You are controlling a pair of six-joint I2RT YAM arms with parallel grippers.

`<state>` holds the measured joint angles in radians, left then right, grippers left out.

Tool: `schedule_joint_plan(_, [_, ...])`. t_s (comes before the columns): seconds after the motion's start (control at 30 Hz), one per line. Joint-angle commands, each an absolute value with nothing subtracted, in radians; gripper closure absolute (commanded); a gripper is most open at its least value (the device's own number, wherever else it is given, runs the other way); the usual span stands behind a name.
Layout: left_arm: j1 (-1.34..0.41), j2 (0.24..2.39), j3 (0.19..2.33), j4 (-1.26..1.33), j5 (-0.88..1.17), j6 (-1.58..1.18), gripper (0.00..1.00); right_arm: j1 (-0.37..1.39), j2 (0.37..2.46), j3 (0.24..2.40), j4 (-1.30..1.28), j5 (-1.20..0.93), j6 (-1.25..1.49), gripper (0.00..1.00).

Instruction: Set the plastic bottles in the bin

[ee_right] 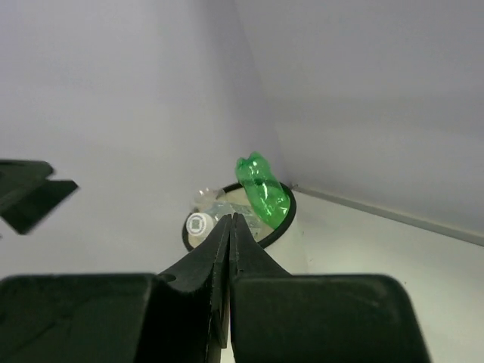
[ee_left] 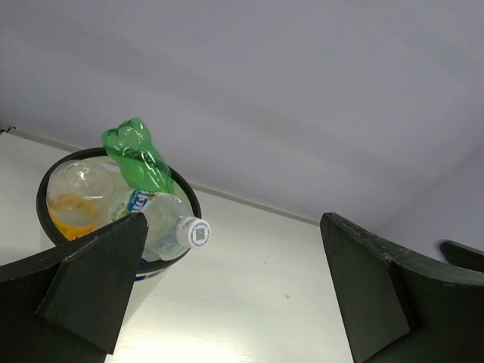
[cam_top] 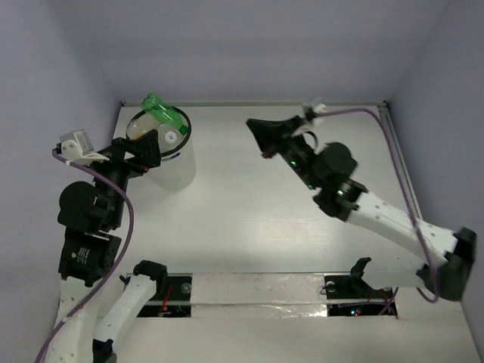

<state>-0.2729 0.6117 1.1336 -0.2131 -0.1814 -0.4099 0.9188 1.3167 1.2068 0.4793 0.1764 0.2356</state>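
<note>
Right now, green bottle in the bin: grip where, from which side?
Probably take the green bottle by its upper end, from above: it leans, poking past the bin rim; its lower part sits among other bottles, and the wall blocks a side approach.

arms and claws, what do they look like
The left arm and right arm: white links, black motor joints, a purple cable along each. The left claw and right claw are matte black with wedge-shaped fingers. The right arm carries green lights.
</note>
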Motion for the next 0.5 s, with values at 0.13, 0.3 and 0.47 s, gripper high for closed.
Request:
schedule_joint_plan(0.13, [-0.267, 0.508, 1.120, -0.294, -0.155, -0.405, 0.01, 0.930, 0.750, 0.875, 0.197, 0.409, 0.383, 0.83])
schedule_joint_plan(0.3, [-0.267, 0.482, 1.071, -0.344, -0.164, -0.420, 0.01, 0.930, 0.503, 0.741, -0.021, 0.561, 0.463, 0.36])
schedule_joint_plan(0.47, [-0.267, 0.505, 1.048, -0.348, -0.138, -0.446, 0.01, 0.930, 0.436, 0.713, -0.067, 0.571, 0.477, 0.36])
